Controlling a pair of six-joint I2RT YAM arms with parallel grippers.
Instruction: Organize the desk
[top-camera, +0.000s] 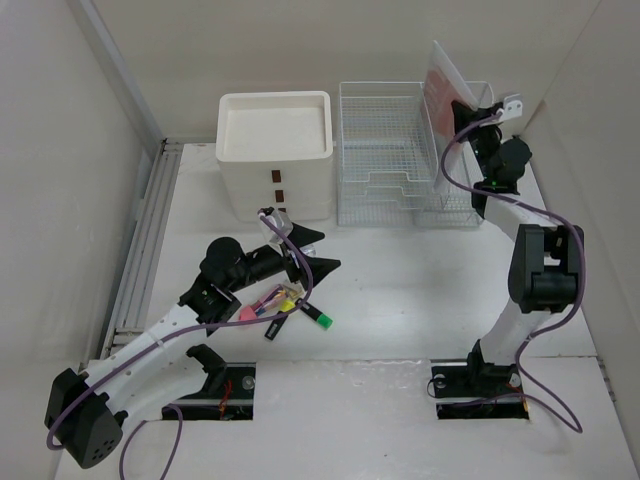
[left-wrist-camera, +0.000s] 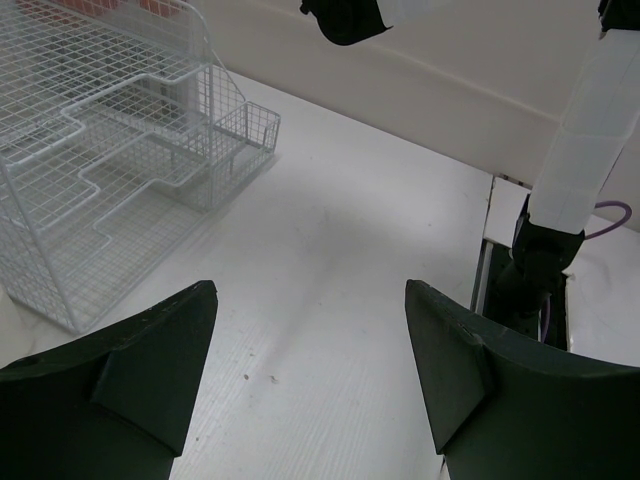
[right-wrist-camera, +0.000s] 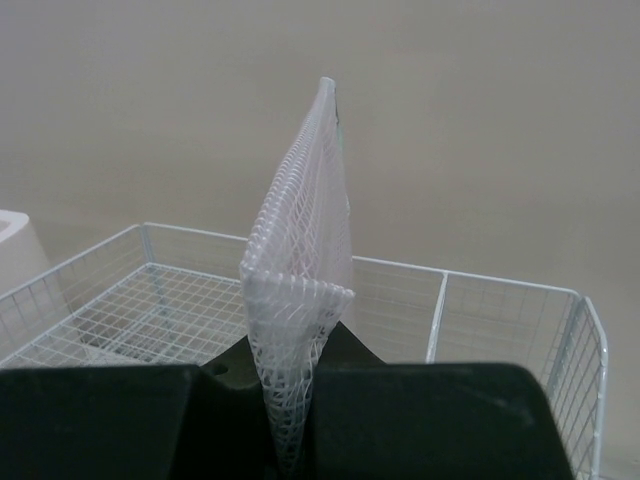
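Observation:
On the white desk (top-camera: 400, 290), a small pile of pens and markers (top-camera: 280, 305) in pink, yellow and black lies at the front left, with a green-tipped one (top-camera: 320, 320) at its right end. My left gripper (top-camera: 328, 250) hovers just beyond the pile, open and empty; in its wrist view the left gripper (left-wrist-camera: 310, 300) shows only bare desk (left-wrist-camera: 330, 260) between the fingers (left-wrist-camera: 150, 370). My right gripper (top-camera: 468, 108) is raised at the back right, shut on a white mesh pouch (right-wrist-camera: 305, 260). The pouch (top-camera: 440, 78) stands upright over the wire rack (top-camera: 400, 150).
A white drawer unit (top-camera: 275, 150) with brown handles stands at the back, left of the wire rack (left-wrist-camera: 100, 150). Beige walls enclose the desk. The right arm's base (left-wrist-camera: 540, 270) sits at the near edge, seen in the left wrist view.

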